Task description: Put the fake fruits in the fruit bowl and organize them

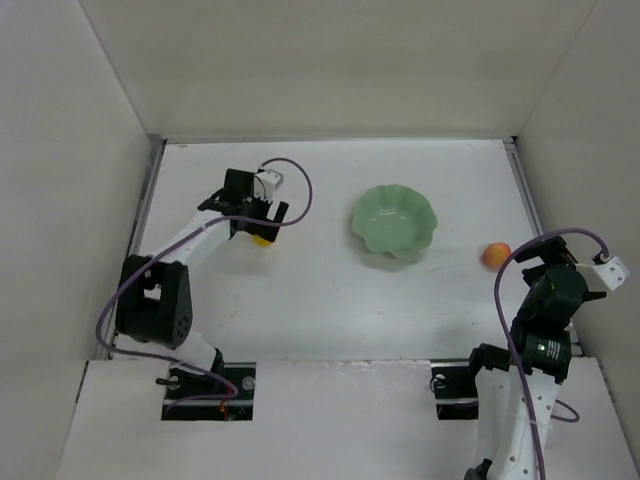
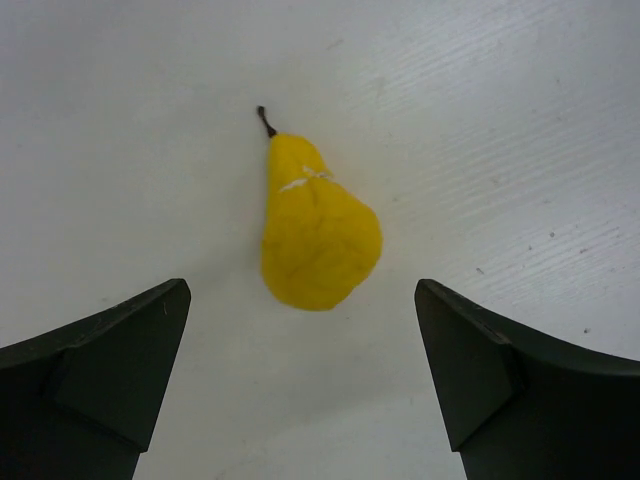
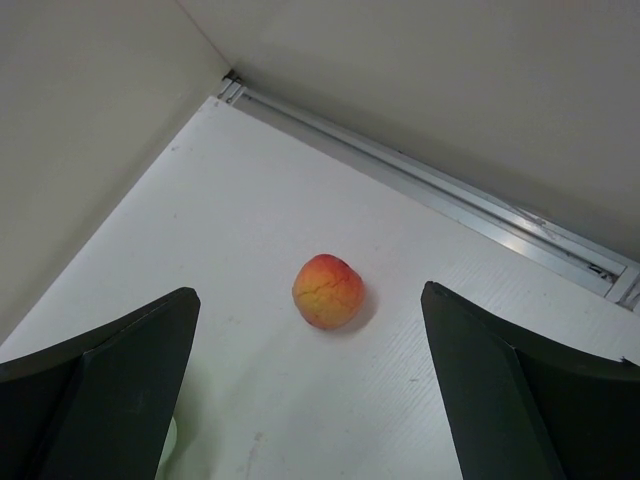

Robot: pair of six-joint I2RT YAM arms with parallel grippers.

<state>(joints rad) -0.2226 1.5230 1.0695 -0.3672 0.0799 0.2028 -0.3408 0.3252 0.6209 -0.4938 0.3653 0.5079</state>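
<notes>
The pale green scalloped fruit bowl stands empty at the table's middle right. The yellow pear lies on the table, stem pointing away; in the top view only a bit of the pear shows under the left gripper. My left gripper is open just above it, the pear slightly ahead of the fingertips. The orange-red peach lies on the table right of the bowl. My right gripper is open, with the peach ahead between the fingers, untouched.
White walls enclose the table on three sides. A metal rail runs along the right wall's foot just beyond the peach. A sliver of the bowl's rim shows by the right gripper's left finger.
</notes>
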